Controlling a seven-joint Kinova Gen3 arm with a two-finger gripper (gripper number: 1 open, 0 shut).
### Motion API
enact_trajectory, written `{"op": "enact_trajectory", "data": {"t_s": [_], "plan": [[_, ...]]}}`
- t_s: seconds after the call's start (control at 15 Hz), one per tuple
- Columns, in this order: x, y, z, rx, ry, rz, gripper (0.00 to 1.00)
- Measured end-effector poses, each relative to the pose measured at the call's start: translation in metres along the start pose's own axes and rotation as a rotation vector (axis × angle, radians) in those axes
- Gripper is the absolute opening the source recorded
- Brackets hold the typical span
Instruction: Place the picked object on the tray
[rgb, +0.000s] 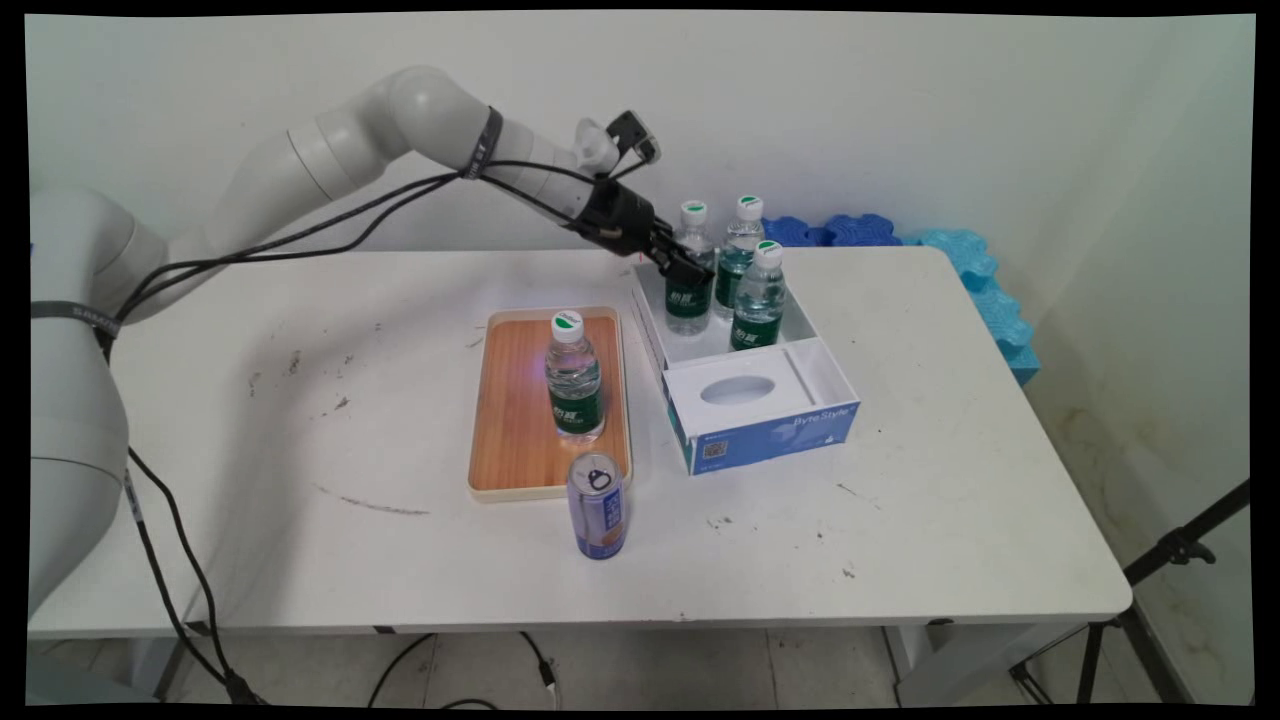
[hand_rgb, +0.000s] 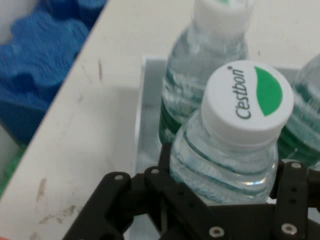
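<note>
Gripper (rgb: 685, 265) fingers closed around a clear plastic water bottle (hand_rgb: 225, 160) with green label and white Cestbon cap, standing in the white-and-blue cardboard box (rgb: 800, 400).

- The white arm (rgb: 380, 130) enters from nine o'clock in the main view, rises to a bent elbow joint near eleven o'clock, then slopes down toward three o'clock.
- Black cables (rgb: 300, 235) hang under the forearm, strapped to it by a dark band.
- The wrist tilts downward and to the right, carrying a small camera module on its upper side.
- The black gripper (rgb: 688, 268) points down toward four o'clock, its fingers set on either side of a bottle (rgb: 690, 270).
- In the hand view the black linkage (hand_rgb: 165, 205) rises from six o'clock, and the fingers (hand_rgb: 292, 187) flank that bottle's (hand_rgb: 235, 150) clear body, pressed against it.
</note>
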Motion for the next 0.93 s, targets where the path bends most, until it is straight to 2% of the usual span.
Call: {"op": "enact_trajectory", "data": {"t_s": [0.33,0.53,0.73,0.93], "plan": [[0.026,-0.002,-0.058,0.022,0.081,0.019,0.0],[0.032,0.0,-0.097,0.018,0.112,0.027,0.0],[0.022,0.003,-0.139,0.004,0.114,0.028,0.0],[-0.007,0.01,-0.18,-0.014,0.089,0.031,0.0]]}}
